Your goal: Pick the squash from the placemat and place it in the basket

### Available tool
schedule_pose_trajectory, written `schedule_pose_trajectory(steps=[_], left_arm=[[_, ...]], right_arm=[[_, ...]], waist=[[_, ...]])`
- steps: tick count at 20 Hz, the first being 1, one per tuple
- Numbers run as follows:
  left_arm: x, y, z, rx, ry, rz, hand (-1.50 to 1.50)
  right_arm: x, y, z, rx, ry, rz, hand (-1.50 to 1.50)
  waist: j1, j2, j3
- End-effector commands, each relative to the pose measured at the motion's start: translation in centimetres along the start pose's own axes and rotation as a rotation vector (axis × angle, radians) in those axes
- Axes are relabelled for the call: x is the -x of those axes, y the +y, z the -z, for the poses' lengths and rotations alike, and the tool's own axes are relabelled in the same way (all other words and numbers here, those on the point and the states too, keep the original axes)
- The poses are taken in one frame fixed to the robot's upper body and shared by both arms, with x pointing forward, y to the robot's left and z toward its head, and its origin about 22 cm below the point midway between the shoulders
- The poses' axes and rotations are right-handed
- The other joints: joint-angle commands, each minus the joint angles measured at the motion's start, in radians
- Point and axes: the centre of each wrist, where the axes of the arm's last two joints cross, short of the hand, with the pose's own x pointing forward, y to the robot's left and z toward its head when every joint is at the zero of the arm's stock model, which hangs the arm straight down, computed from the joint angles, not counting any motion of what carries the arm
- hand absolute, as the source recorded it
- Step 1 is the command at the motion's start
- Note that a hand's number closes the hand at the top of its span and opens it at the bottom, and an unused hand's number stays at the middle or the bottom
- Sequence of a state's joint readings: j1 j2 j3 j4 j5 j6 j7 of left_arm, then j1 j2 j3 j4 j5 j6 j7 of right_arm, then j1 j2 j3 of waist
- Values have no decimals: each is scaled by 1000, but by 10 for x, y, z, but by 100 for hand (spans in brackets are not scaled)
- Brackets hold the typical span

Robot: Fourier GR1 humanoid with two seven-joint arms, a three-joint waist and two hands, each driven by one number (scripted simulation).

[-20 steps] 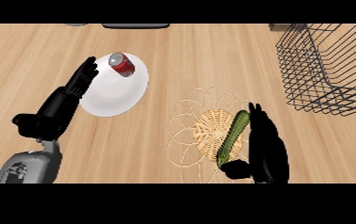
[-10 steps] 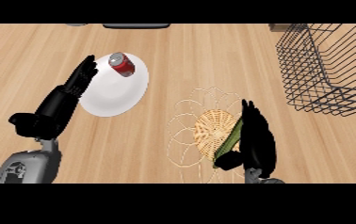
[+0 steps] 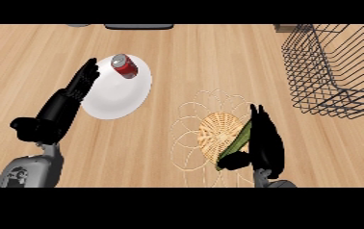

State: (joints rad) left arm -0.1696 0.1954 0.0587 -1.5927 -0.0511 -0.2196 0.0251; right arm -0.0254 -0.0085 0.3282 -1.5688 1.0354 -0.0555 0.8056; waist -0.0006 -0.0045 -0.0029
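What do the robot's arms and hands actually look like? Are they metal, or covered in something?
Both hands are matte black, with slender jointed fingers and a thumb, a bit like dark gloves. The left hand joins a black wrist that leads into a rounded grey forearm with a smooth shell. Of the right hand only a sliver of grey forearm shows below it. No cables are visible, but the left forearm has a dark marking.

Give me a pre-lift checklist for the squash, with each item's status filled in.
1. Right hand on the squash: ok, it lies along the squash's right side.
2. Fingers curled round the squash: cannot tell.
3. Squash on the placemat: ok, not yet lifted.
4. Basket open on top: ok, nothing seen inside.
5. Left hand away from the path: ok, open beside the plate.
6. Can out of the way: ok, on the plate.
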Motion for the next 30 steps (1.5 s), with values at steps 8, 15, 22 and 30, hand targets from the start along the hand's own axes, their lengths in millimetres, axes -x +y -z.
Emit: schedule_pose_trajectory(steps=[8,15,22,30], left_arm=[[-1,8,-4,10,6,3,0],[8,-13,-3,-1,-7,6,0],[10,-2,-5,-12,14,-3,0],[-12,-6,3,7,8,11,0]], right_arm=[[1,28,2,-161,-30,-105,150],[0,34,5,-131,-85,-158,150],[41,23,-7,-237,-521,-375,150],[88,-21,-22,-138,-703,-313,150]], waist=[[4,5,3],[0,5,3],[-9,2,2],[-7,3,3]])
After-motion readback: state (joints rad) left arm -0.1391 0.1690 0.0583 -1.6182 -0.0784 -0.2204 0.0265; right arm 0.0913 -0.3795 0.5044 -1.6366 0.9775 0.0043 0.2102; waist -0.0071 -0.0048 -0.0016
